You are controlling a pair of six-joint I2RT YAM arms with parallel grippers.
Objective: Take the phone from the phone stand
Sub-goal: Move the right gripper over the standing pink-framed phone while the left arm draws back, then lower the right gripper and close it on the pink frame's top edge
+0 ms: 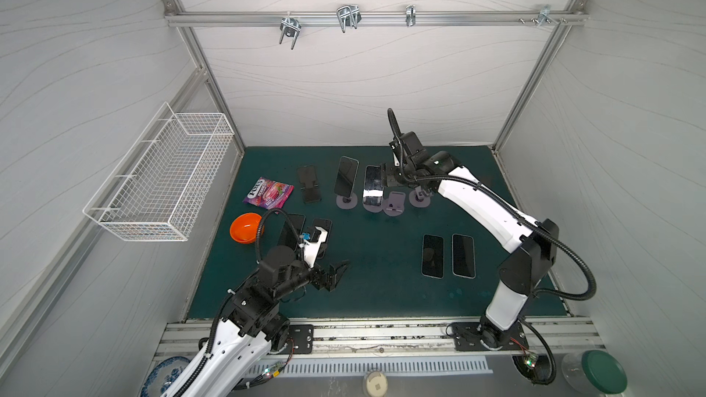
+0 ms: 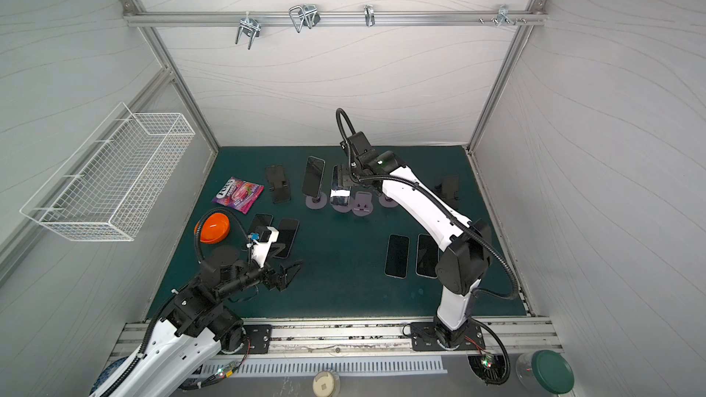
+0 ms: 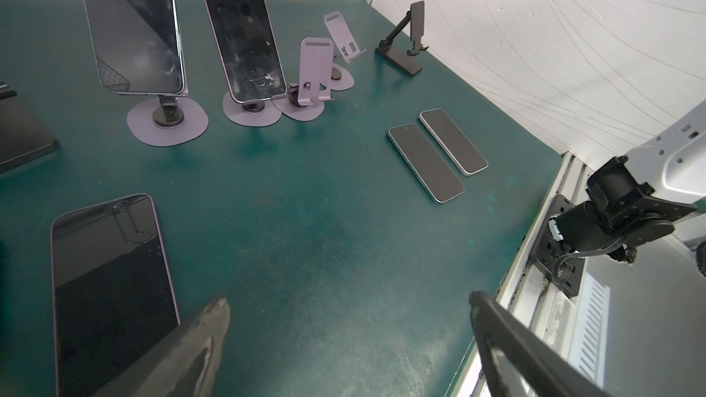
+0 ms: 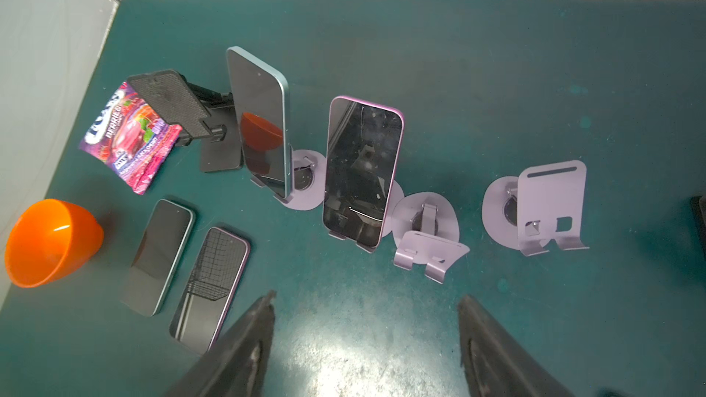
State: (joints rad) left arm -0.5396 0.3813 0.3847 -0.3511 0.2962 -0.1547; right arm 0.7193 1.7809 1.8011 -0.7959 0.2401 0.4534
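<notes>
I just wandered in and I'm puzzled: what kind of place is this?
Probably a robot testing booth in a lab. White panels on an aluminium frame enclose a green mat, two robot arms are bolted at its front edge, and phones and phone stands are laid out like practice props.

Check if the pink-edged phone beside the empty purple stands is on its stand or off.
On its stand: the pink-edged phone leans back upright, bottom edge resting in the lip of its purple stand.

Light: you are seeing bright, even overhead lighting.
Glare: a white patch is shining on the surface [image 4: 344,353].
Focus: the near jaws are blurring in your wrist views.
</notes>
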